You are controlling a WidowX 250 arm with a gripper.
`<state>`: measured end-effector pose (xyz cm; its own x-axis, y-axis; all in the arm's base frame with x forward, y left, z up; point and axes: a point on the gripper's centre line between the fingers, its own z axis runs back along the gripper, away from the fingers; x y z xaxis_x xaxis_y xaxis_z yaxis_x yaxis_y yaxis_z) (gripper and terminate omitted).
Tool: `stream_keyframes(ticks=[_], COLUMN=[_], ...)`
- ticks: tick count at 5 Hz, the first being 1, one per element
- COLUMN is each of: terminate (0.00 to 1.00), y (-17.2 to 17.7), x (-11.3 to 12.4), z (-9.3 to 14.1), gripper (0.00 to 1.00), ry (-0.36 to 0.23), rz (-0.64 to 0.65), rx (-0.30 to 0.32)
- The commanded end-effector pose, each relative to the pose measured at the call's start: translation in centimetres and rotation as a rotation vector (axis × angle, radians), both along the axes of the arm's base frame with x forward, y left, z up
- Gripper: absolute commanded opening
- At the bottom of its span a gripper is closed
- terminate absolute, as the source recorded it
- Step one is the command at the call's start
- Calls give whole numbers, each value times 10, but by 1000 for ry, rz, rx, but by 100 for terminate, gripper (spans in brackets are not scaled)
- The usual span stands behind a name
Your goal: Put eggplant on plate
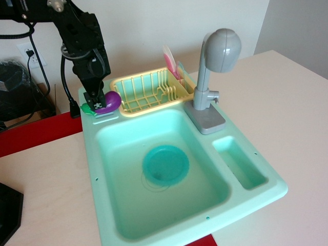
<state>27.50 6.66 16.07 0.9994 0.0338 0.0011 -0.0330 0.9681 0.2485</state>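
Nearest the camera, the mint toy sink (pixel 154 225) fills the front middle of the counter (pixel 46 184), and the teal plate (pixel 165 164) lies flat on the basin floor over the drain. Toward the counter's back-left corner, the eggplant (pixel 108 103) rests on the sink's rear ledge, green cap pointing left, just beside the yellow dish rack (pixel 148 91). The gripper (pixel 96 100) comes down on it from above; its fingers appear to straddle the eggplant near the cap, though whether they already pinch it I cannot tell. To do this step well, the grasp should close across the eggplant's narrow width, since the glossy curved skin will likely slip if caught near an end. Lifting straight up first avoids snagging the rack, then the carry goes forward and right, low over the basin, releasing centred inside the plate's rim, well clear of the grey faucet (pixel 212 77).
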Motion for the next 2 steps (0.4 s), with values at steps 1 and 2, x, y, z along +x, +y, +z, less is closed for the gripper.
stream_keyframes(ticks=[1, 2], terminate=[0, 0], y=[0, 7], x=[0, 4], z=[0, 1], gripper=[100, 100], ry=[0, 1], rz=[0, 15], rx=[0, 1])
